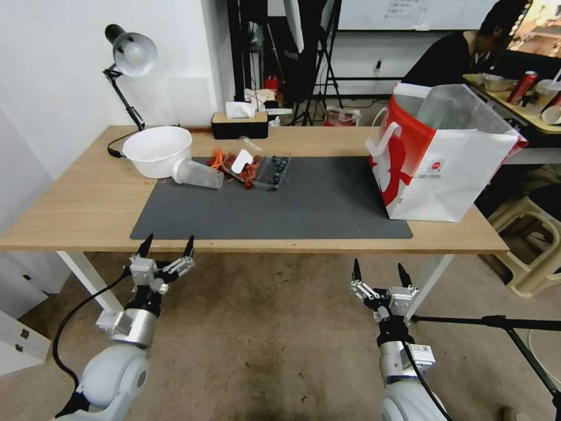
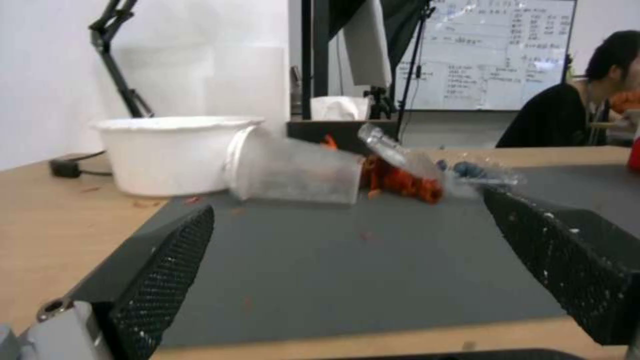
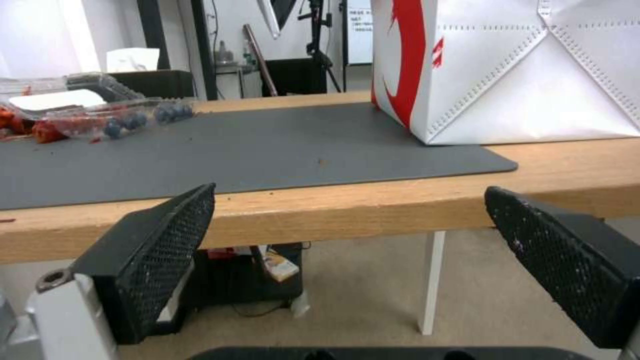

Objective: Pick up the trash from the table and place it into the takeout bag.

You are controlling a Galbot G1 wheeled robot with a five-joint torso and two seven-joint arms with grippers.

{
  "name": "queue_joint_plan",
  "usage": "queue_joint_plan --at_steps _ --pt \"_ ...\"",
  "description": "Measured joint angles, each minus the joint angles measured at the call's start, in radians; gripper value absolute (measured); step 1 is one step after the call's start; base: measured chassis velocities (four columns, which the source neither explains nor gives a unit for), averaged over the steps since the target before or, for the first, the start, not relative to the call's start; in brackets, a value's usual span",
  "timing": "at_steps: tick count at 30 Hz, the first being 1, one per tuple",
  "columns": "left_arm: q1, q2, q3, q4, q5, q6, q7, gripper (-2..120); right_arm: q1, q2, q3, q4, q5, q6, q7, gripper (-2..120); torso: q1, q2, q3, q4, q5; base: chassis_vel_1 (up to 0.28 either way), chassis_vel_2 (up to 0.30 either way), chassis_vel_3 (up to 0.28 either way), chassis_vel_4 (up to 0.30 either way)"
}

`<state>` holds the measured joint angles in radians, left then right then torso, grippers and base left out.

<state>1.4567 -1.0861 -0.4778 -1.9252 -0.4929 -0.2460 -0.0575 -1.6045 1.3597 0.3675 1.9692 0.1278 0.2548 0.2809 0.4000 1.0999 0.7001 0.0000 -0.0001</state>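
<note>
Now you have both claws in front of the tabletop (image 1: 87,199), below its near edge: the left claw (image 1: 166,245) and the right claw (image 1: 378,270) are each wide open and hold nothing. On the dark grey mat (image 1: 304,204), at its far left corner, the trash lies together: a white bowl (image 1: 156,151), touching it a clear plastic cup (image 1: 197,173) on its side, then a clear tray (image 1: 266,169) with red and blue bits. At the mat's right end stands the takeout bag (image 1: 444,169), upright and open.
</note>
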Motion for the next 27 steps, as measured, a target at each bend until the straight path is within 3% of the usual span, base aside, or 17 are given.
queue_joint_plan --at_steps 12,27 --pt "-0.106 0.053 0.078 -0.045 -0.116 0.142 -0.056 100 0.011 0.004 -0.004 -0.002 0.0 -0.004 0.0 100 0.0 0.0 0.0 0.0 0.0 0.0 0.0 0.0 0.0" --pt "-0.335 0.115 0.178 -0.01 -0.384 0.323 -0.214 100 0.018 0.011 -0.009 -0.006 -0.006 -0.01 0.0 100 0.0 0.0 0.0 0.0 0.0001 0.0 0.0 0.0 0.0"
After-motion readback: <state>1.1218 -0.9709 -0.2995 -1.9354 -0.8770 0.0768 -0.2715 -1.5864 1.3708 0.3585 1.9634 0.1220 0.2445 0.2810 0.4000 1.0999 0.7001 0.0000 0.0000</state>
